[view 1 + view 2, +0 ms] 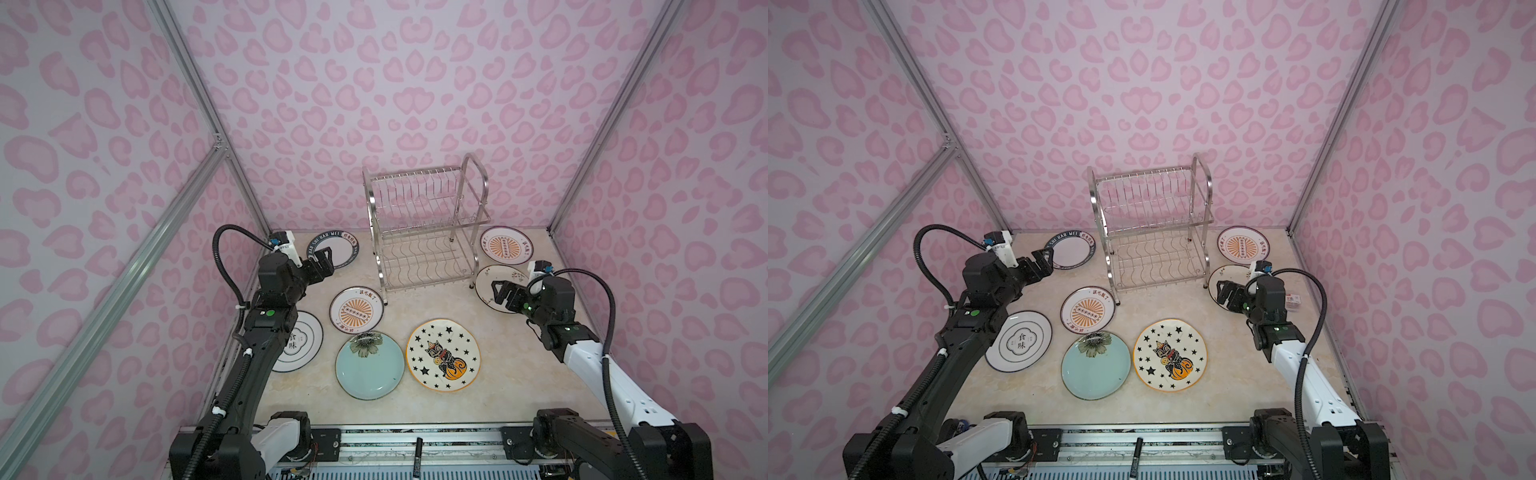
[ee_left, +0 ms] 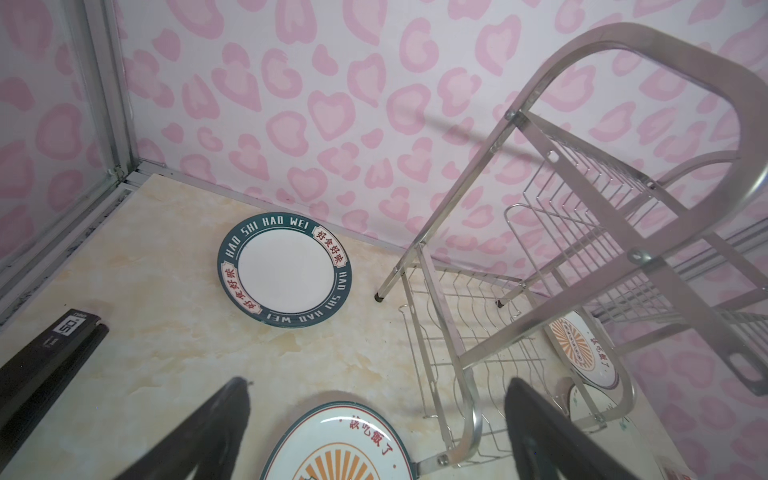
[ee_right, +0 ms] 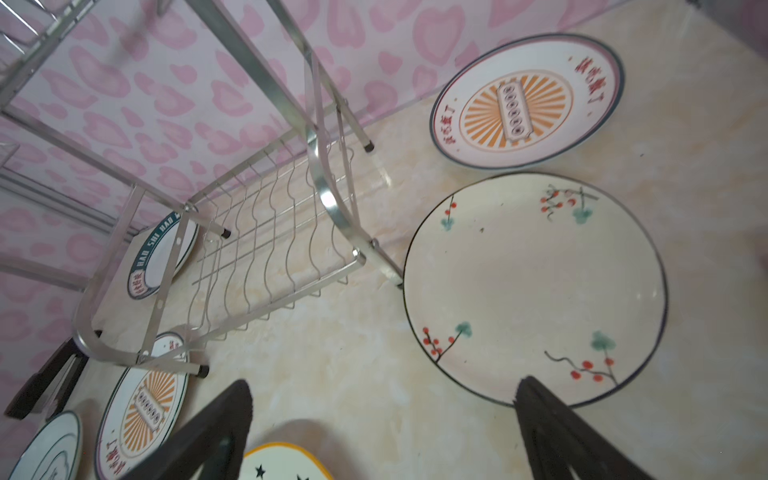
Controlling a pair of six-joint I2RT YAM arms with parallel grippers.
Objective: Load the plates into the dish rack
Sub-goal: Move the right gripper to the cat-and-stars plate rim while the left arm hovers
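plainly, nothing is loaded yet: all seven plates lie flat on the marble-look table [image 1: 498,374], and the dish rack [image 1: 424,232] stands empty at the back, mid-table.

from the left, the black-ringed plate [image 1: 1019,340] lies partly under the left arm, so it looks awkward to reach. the left gripper [image 1: 323,257] hangs with its jaws spread wide and empty. it sits above the table between the navy-lettered plate [image 2: 284,270] and the near sunburst plate [image 1: 356,310], and points toward the rack's side. the first plate lies flat on a smooth top near the back wall, so a finger that misses the rim would likely just shove it wallward. the near sunburst plate sits just beside the rack's front foot, and levering it up could nudge the rack.

the teal flower plate [image 1: 370,365] and the star-and-cat plate [image 1: 442,354] lie rim beside rim, so dragging one may carry the other. on the right, the far sunburst plate [image 1: 506,245] lies by the wall. the right gripper [image 1: 497,294], also spread and empty, hovers at the edge of the white floral plate [image 3: 536,286]. that plate's rim is just beside a rack leg, so a tilted lift could clip it.

the left wrist view shows the navy rim's lettering whole, which is partly covered from above. the right wrist view shows the floral sprigs and that leg, half hidden in both top views. only the top views show the teal and cat plates whole.
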